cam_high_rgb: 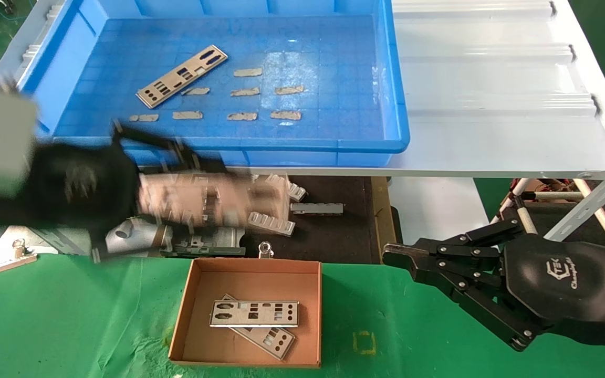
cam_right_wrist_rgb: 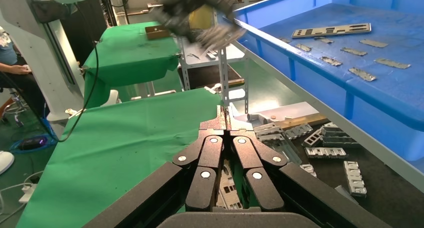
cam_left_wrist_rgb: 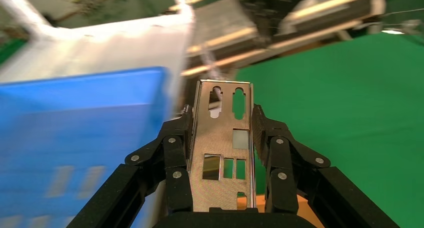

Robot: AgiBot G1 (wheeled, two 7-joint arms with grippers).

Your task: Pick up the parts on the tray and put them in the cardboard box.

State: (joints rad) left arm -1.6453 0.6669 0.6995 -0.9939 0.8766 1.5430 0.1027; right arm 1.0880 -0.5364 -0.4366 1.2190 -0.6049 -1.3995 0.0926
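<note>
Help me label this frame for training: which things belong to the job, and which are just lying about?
Job:
- thin silver punched metal plate in left pincer
- same plate in big blue plastic tray
- small brown cardboard box holding two

Lying about:
- tan tape strips
- ribbed grey brackets
- parked right pincer

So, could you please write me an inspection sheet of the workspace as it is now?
Surface: green cloth under the cardboard box.
Job's things: one part in the tray; two parts in the box; one held part.
Clutter: tape strips in tray; ribbed brackets below shelf.
Grippers: left gripper clamps a part; right gripper shut, idle beside the box.
Cables: black cable at far table.
Surroundings: white shelf.
</note>
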